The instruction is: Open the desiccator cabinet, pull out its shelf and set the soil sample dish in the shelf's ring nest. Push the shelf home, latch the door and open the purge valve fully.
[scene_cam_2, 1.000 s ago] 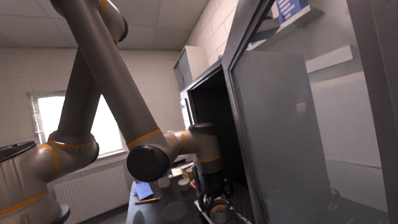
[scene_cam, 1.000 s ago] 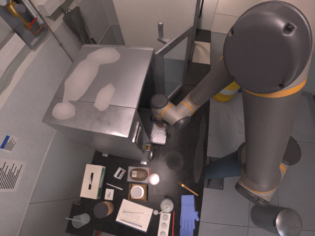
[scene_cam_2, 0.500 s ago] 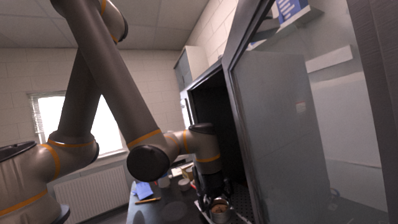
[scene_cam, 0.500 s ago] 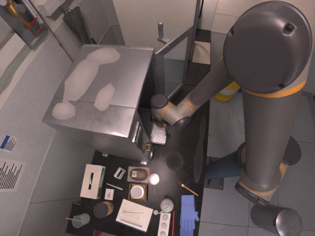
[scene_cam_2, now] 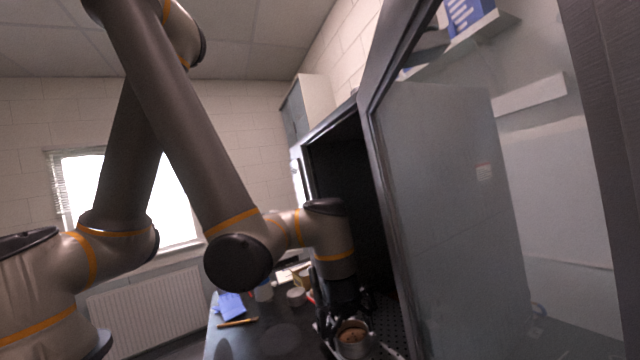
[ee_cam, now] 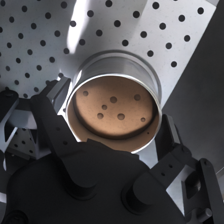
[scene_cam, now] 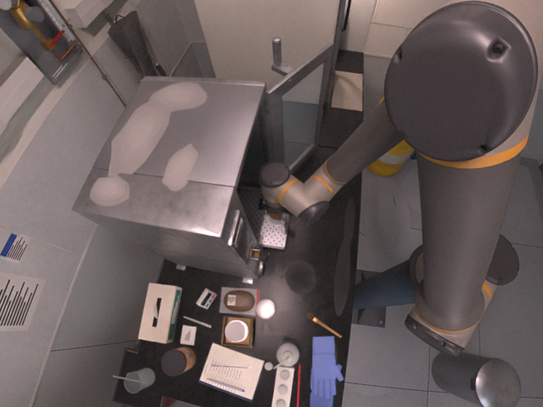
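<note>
The soil sample dish (ee_cam: pixel 114 111), a round metal tin with brown soil inside, stands upright on the pulled-out perforated shelf (scene_cam: pixel 272 230) in front of the desiccator cabinet (scene_cam: pixel 175 171). It sits inside a raised metal ring on the shelf. My gripper (ee_cam: pixel 111 121) is directly above the dish (scene_cam_2: pixel 352 337) with its fingers open on either side of it, holding nothing. The cabinet door (scene_cam: pixel 302 105) is swung wide open. The purge valve is not clearly visible.
The open door's glass panel (scene_cam_2: pixel 450 225) stands close beside the arm's wrist. On the black bench in front lie a tissue box (scene_cam: pixel 160 312), a notepad (scene_cam: pixel 231 370), blue gloves (scene_cam: pixel 324 372), jars and small trays.
</note>
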`<state>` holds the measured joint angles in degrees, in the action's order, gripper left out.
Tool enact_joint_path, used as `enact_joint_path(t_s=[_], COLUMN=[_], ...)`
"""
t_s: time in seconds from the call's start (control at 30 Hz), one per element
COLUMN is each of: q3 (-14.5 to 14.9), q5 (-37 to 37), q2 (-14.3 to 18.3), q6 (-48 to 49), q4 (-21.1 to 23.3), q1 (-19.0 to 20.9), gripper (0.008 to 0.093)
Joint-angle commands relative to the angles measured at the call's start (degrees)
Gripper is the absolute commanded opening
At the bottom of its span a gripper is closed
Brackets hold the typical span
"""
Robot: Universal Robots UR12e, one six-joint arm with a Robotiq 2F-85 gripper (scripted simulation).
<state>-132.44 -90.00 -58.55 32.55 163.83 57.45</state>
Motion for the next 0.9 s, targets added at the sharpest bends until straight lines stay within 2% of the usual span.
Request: enact_joint_path(t_s=[0.0,0.4,0.87], q3=[0.0,0.0,-0.4], q5=[0.0,0.0,0.0], q2=[-0.1,-5.5,-7.2], q6=[0.0,0.0,0.2], q4=[-0.1,-5.3,-6.7], q1=[0.0,0.0,-0.2], gripper=[0.0930,0.0930,0.0930])
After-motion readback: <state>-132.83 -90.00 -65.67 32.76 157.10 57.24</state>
